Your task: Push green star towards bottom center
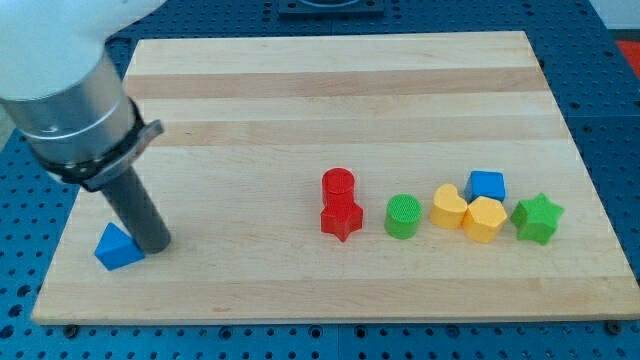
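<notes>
Camera view: my tip rests against the right side of the blue triangular block, at the wooden board's lower left; it has hold of nothing. The arm's upper body is cut off at the view's top left. The green star sits far right, just beside the yellow hexagonal block.

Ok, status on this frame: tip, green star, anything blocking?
My tip at view's left, touching blue triangular block. Green star block far right, untouched. Yellow hexagonal block sits just left of it, toward bottom center.
</notes>
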Tool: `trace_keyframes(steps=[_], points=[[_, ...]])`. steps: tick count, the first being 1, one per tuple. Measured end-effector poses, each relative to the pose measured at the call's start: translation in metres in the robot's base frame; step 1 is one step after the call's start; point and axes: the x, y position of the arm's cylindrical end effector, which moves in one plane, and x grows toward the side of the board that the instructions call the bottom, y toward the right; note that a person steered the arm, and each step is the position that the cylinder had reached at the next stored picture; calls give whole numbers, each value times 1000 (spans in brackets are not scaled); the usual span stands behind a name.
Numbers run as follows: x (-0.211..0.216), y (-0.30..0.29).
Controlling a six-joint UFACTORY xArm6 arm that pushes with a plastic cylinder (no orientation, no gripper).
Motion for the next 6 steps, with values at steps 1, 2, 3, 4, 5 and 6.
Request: trace_keyframes(steps=[1,2,3,4,5,6], points=[[5,-22],[5,-24],[5,29],[7,100],[18,182],[34,246]])
